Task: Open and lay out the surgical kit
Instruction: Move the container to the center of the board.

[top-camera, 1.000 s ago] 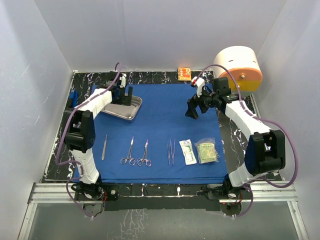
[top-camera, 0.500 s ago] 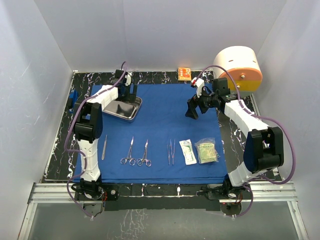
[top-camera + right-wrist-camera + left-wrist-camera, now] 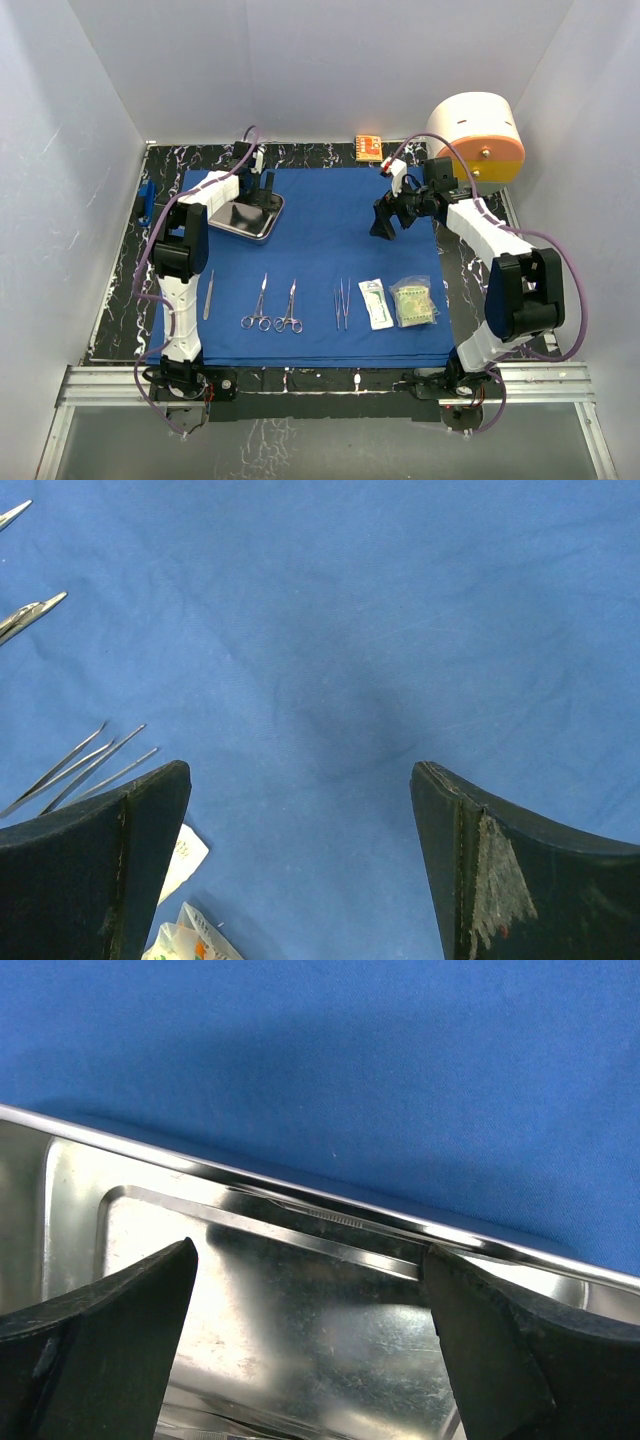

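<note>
Top external view: the left end effector (image 3: 262,188), wide and empty like the right end effector (image 3: 384,224), is being edged along the steel tray (image 3: 238,222), its placement judged finished.

Top camera: high at the near side, looking down over the whole table (image 3: 310,156). Wrist cameras: close, facing down. All share the blue cloth (image 3: 330,230).

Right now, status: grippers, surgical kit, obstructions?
Left gripper open over shiny rectangular steel tray. Right gripper open, empty, above royal-blue cloth drape. Slim metal instruments, two sealed packets in near row. Nothing blocking.
</note>
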Motion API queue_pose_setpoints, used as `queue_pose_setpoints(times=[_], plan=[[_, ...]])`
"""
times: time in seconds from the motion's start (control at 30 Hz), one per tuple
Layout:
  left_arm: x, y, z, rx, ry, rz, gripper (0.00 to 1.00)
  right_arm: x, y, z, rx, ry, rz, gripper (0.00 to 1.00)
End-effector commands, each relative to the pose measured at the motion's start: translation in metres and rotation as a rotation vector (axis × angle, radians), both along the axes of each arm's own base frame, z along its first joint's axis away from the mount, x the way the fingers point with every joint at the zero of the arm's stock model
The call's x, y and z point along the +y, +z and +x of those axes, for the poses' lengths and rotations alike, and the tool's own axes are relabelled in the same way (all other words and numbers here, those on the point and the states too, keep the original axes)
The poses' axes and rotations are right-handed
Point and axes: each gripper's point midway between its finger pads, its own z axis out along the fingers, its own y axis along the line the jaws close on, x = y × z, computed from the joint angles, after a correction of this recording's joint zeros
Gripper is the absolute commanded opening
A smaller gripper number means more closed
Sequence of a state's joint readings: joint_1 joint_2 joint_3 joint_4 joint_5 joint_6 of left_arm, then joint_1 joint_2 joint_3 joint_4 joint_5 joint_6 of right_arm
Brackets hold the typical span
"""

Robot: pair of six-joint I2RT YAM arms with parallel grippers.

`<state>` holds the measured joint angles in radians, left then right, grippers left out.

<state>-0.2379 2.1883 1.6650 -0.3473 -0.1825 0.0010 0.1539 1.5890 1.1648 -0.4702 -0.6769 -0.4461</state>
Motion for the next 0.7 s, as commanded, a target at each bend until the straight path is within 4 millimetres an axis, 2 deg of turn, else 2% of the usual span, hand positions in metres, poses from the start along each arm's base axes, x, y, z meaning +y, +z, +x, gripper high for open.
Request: queue_pose_setpoints(times=[0.0,0.2,0.33,0.47,0.67], plan=[[0.011,0.006,0.009,-0.026,0.028,0.040,0.95,0.001,0.004,0.005,-0.026,0.012,0.015,0.91],[0.013,0.008,0.008,-0.027,0.046,0.019,0.95,0.002,0.002,0.004,-0.017,0.016,0.018,0.90],[-0.003,0.029,0.009,-0.083,-0.002,-0.070,0.95,0.002,-0.002,0.004,-0.004,0.018,0.020,0.90],[-0.010,0.047,0.014,-0.152,-0.025,-0.113,0.95,0.003,-0.005,0.004,0.009,0.022,0.023,0.89],[-0.005,0.040,0.018,-0.151,-0.014,-0.081,0.95,0.003,-0.006,0.003,0.015,0.025,0.022,0.88]])
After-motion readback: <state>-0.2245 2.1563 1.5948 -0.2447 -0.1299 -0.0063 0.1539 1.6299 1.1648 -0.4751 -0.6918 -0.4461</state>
